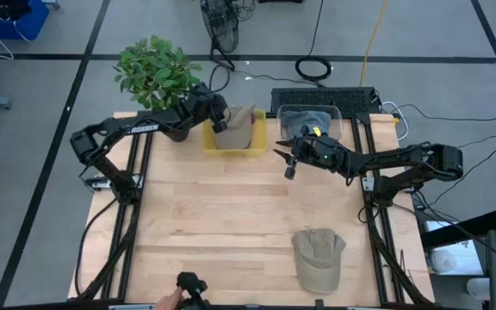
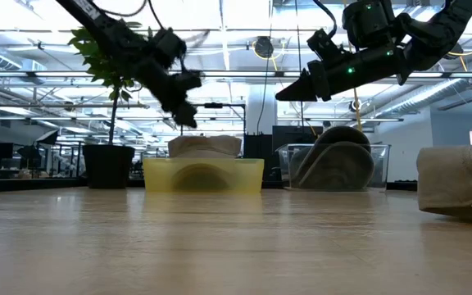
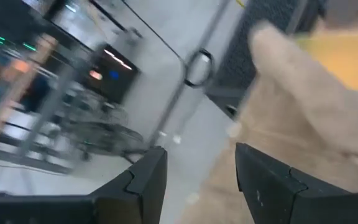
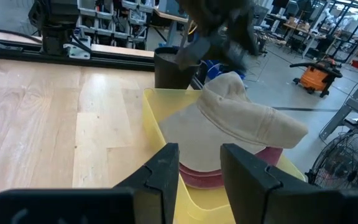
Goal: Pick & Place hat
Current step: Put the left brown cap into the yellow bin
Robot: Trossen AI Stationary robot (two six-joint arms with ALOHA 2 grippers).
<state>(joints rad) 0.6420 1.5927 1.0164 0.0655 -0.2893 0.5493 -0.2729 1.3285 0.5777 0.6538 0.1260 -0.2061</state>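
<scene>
A tan hat [image 1: 243,126] lies in the yellow bin [image 1: 231,148] at the table's far edge, resting on something red in the bin [image 4: 197,176]. My left gripper [image 1: 222,119] is open and hovers just above the hat's far-left side, clear of it; its wrist view shows the hat [image 3: 309,118] beyond the open fingers [image 3: 197,177]. My right gripper [image 1: 286,160] is open in the air to the right of the bin [image 2: 289,92], pointing at the bin and the hat [image 4: 247,118]. A second tan hat [image 1: 319,257] lies on the table near its front right.
A clear bin [image 1: 310,120] with a dark hat [image 2: 334,164] in it stands right of the yellow bin. A potted plant [image 1: 156,73] stands at the far left corner, and a keyboard [image 1: 325,96] lies behind the bins. A hand holds a dark device at the near edge [image 1: 186,293].
</scene>
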